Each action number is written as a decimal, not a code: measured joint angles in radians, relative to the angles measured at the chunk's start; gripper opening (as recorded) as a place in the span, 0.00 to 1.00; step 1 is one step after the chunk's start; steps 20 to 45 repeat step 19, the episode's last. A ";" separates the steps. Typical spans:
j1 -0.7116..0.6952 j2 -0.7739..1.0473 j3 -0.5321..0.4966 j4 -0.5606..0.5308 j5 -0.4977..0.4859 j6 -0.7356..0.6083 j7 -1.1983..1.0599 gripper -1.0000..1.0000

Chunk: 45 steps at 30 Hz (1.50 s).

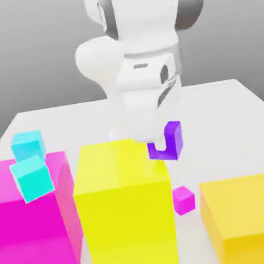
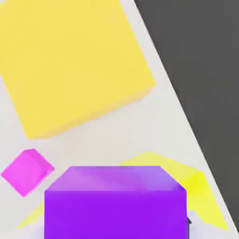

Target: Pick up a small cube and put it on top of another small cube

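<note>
Purple cube (image 1: 167, 142) sits in the pincer (image 1: 160, 141), clamped between the fingers, lifted off the table (image 1: 214, 103), over the back right corner of the big yellow block (image 1: 123, 205) in ext. view. Tiny magenta-pink cube (image 1: 183, 200) lies on the table below, betw. the two yellow blocks. Fingers mostly hidden behind white hand & cube; hand cam has the purple cube (image 2: 115, 205) cut off by the frame edge.

My arm (image 1: 136, 31) reached down from above the table, white and bulky, with the wrist bent forward. My gripper (image 1: 163, 144) pointed downward, fingers drawn in tight around the small purple cube (image 1: 167, 143), which hung clear of every surface.
</note>
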 joint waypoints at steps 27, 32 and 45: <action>-0.327 -0.159 -0.253 -0.038 -0.231 -0.156 -0.187 1.00; -0.327 -0.159 -0.253 -0.038 -0.231 -0.156 -0.187 1.00; -0.327 -0.159 -0.253 -0.038 -0.231 -0.156 -0.187 1.00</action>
